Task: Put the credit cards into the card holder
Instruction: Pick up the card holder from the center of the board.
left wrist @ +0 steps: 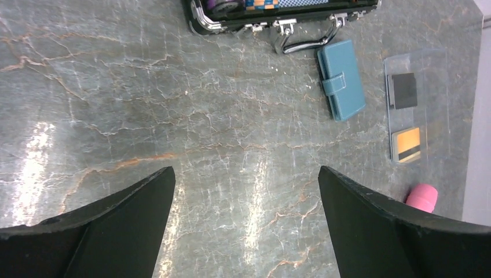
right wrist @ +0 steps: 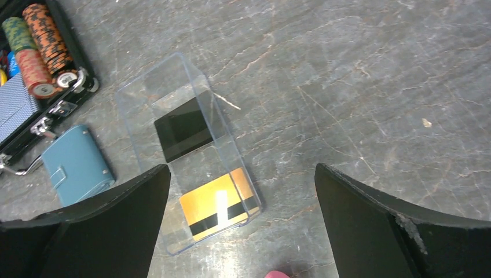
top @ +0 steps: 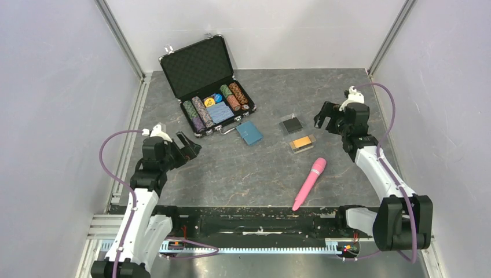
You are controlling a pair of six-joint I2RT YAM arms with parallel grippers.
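The teal card holder lies closed on the table just in front of the briefcase; it also shows in the left wrist view and the right wrist view. A black credit card and a gold-orange credit card with a dark stripe lie in a clear plastic box to the holder's right. My left gripper is open and empty over bare table at the left. My right gripper is open and empty, hovering right of the card box.
An open black chip briefcase with poker chips stands at the back left. A pink cylinder lies near the front right. Grey walls close in the table on the left, the back and the right.
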